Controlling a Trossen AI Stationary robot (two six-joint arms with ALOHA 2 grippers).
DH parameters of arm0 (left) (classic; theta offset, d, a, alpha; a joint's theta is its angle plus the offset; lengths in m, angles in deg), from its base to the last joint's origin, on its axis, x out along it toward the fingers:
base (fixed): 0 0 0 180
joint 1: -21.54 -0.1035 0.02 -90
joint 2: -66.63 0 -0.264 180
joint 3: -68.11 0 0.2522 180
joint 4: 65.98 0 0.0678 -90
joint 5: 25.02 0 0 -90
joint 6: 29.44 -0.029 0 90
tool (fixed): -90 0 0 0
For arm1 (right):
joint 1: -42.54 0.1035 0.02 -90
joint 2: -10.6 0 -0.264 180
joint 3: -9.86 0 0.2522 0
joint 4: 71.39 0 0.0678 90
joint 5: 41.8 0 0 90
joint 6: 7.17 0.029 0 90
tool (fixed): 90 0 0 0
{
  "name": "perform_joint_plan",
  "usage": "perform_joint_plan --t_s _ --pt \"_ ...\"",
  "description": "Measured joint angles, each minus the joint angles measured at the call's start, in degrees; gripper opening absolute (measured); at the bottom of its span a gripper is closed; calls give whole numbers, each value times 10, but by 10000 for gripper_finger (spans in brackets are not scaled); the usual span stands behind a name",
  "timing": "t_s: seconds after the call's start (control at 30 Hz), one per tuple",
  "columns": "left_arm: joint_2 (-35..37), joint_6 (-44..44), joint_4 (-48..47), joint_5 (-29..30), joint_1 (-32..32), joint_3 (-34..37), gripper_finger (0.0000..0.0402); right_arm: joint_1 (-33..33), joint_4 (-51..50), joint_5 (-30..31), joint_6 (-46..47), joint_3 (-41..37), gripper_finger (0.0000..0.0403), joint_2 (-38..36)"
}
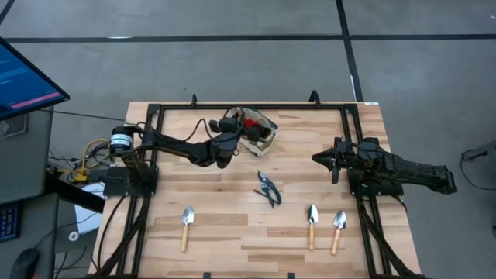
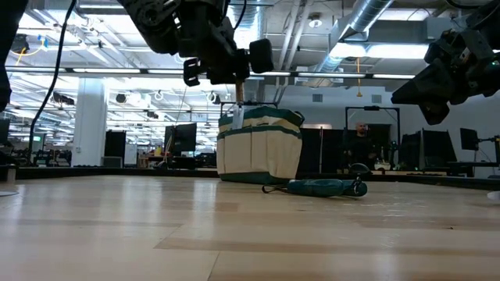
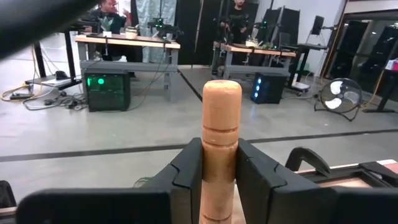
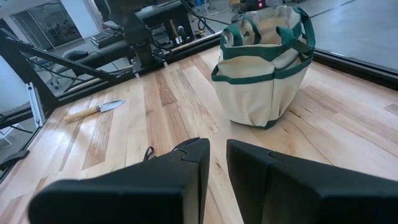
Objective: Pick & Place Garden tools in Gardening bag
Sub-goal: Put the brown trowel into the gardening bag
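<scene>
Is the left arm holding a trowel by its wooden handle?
Yes, the left gripper's fingers are clamped on either side of the upright wooden handle.

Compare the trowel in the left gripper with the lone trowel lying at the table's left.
The held trowel stands upright, clamped by its wooden handle in the left gripper beside the gardening bag; the lone trowel lies flat on the table, untouched. Both have light wooden handles.

Four trowels [image 1: 187, 225], one shears [image 1: 268, 188], one bag [image 1: 258, 130].
</scene>
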Motion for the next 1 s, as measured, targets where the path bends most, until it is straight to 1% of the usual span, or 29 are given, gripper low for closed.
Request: perform_joint_plan --t_s 0.17,0.37,0.67,0.83,1.0 --pt "0 -1 0 0 0 0 71 0 0 0 0 0 50 0" --pt "-19 3 1 -8 7 0 70 0 0 0 0 0 50 0" --pt "-35 3 0 -2 15 0 72 0 0 0 0 0 50 0" --pt "-46 7 -1 -6 15 0 82 0 0 0 0 0 50 0" --pt "-50 9 0 -12 15 0 83 0 0 0 0 0 50 0"
